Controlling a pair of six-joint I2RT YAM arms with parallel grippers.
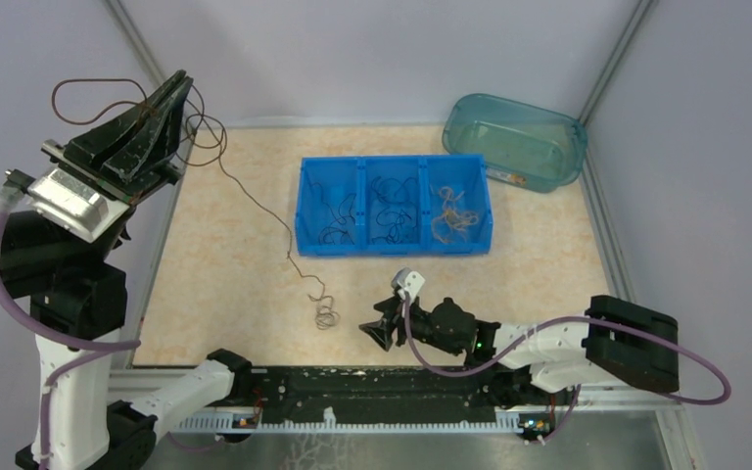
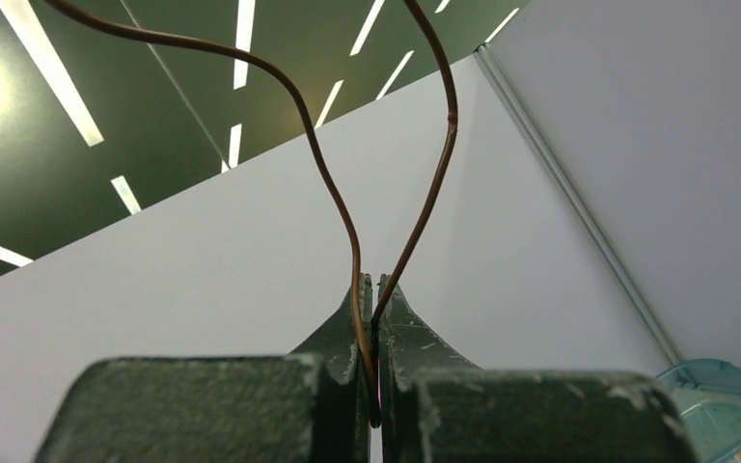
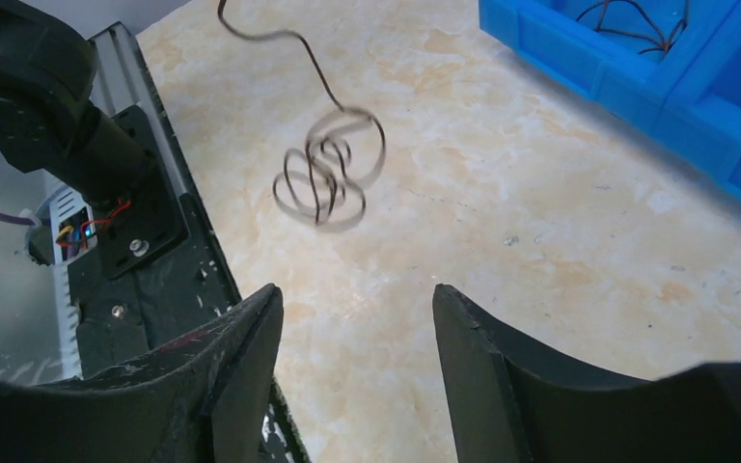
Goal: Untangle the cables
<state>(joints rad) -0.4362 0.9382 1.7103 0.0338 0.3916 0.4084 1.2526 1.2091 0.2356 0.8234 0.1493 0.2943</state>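
One brown cable (image 1: 255, 201) is hanging from your left jaws, which are clamping shut on it up high, its curled tail (image 1: 326, 315) reaching down to the desk (image 1: 548, 294). Your right jaws are gaping empty nearby. The cable is looking light and springy, so try pinching just above the curl.

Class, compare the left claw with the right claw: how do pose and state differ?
The left claw is raised high; the right claw sits low by the table. The left claw is shut on a brown cable; the right claw stands open, holding nothing. Both are dark, two-fingered.
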